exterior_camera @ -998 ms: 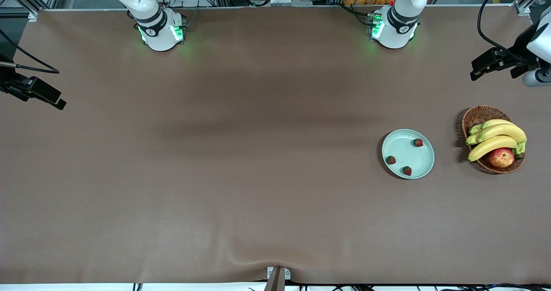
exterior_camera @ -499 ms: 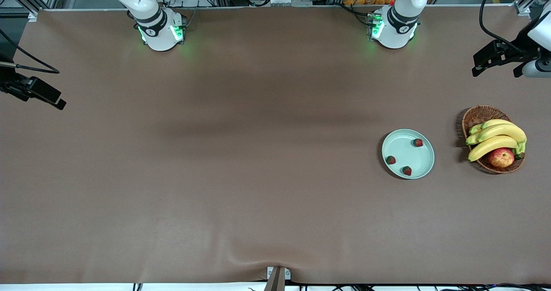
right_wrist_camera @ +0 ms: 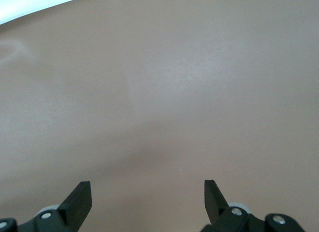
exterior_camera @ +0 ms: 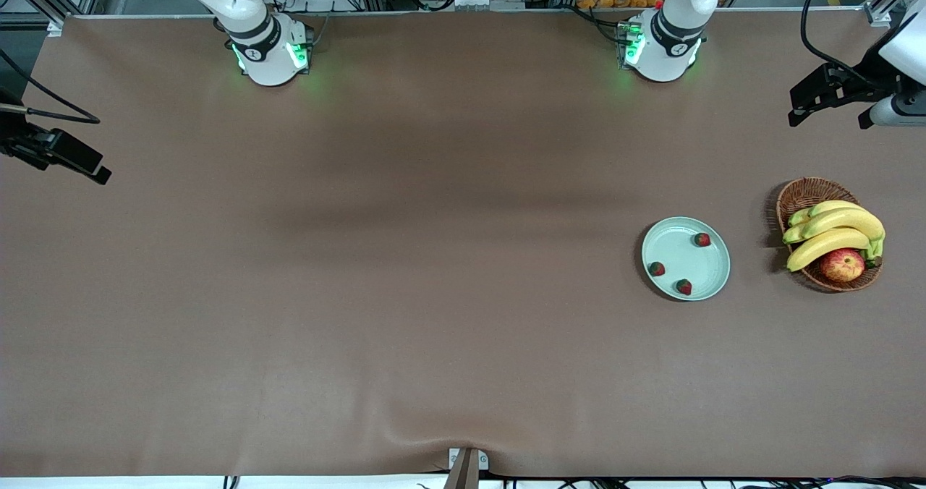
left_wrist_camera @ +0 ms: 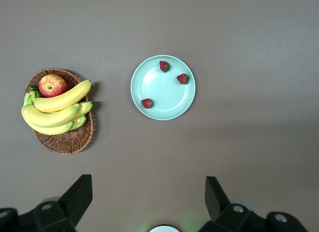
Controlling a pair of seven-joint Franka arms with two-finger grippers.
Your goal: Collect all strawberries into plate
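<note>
Fingers (left_wrist_camera: 79, 194) of the left gripper (left_wrist_camera: 148, 197) are spread and empty, as are those of the right gripper (right_wrist_camera: 147, 197), each held above bare brown surface (exterior_camera: 405, 257) at its own arm's end. All three strawberries (exterior_camera: 702, 239) (exterior_camera: 656, 268) (exterior_camera: 684, 286) are seen lying apart in the plate (exterior_camera: 676, 247). Beside it, toward the left arm's end, a wicker basket (exterior_camera: 803, 194) is seen with bananas (exterior_camera: 832, 232) and an apple (exterior_camera: 842, 265). Nothing is seen between plate and basket. Only surface is shown in the right wrist view; plate and basket appear in the left wrist view
</note>
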